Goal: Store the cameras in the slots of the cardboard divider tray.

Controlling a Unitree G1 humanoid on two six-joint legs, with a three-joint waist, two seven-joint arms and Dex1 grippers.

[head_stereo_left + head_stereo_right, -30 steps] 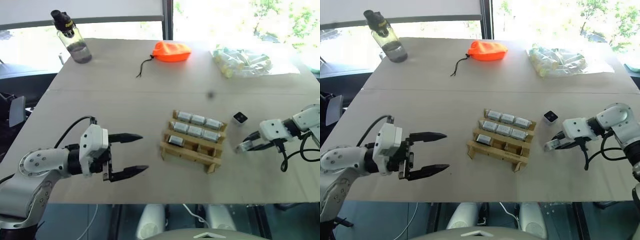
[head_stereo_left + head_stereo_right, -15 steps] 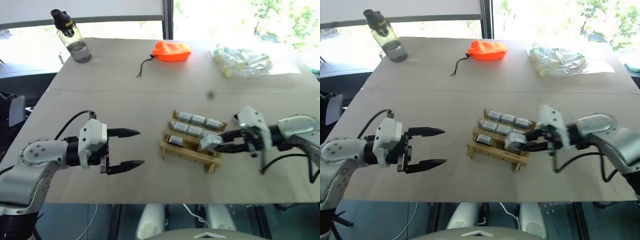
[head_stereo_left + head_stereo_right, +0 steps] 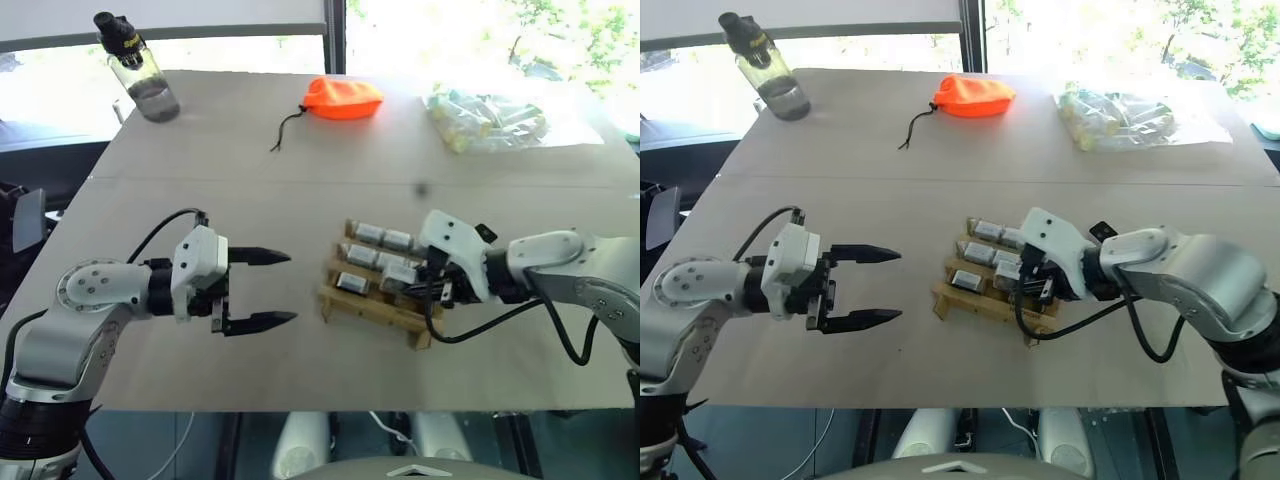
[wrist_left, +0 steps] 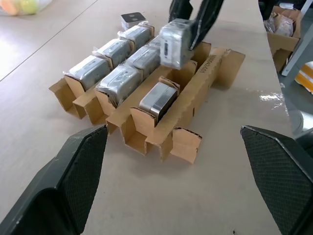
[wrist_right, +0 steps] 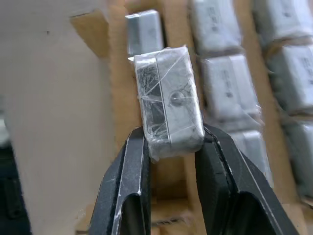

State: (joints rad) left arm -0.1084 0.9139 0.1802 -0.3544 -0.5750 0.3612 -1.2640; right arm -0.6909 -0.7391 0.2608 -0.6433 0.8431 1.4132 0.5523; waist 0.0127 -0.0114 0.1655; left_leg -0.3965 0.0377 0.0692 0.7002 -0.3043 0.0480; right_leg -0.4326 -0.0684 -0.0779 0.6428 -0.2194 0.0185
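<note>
Cameras in cardboard divider tray [image 3: 385, 300]: seven slotted, near row holding one | wrapped camera [image 5: 168, 100] hung over tray's near row, pinched between right gripper [image 5: 168, 147] fingers | left gripper [image 3: 275, 290] hovered beside tray, fingers spread wide, holding nothing | one loose camera [image 4: 133, 20] sat behind tray | orange pouch [image 3: 342, 100] at table's [image 3: 200, 210] far side

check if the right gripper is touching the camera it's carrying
Touching. In the right wrist view both fingers of the right gripper press against opposite sides of the camera, no gap.
</note>
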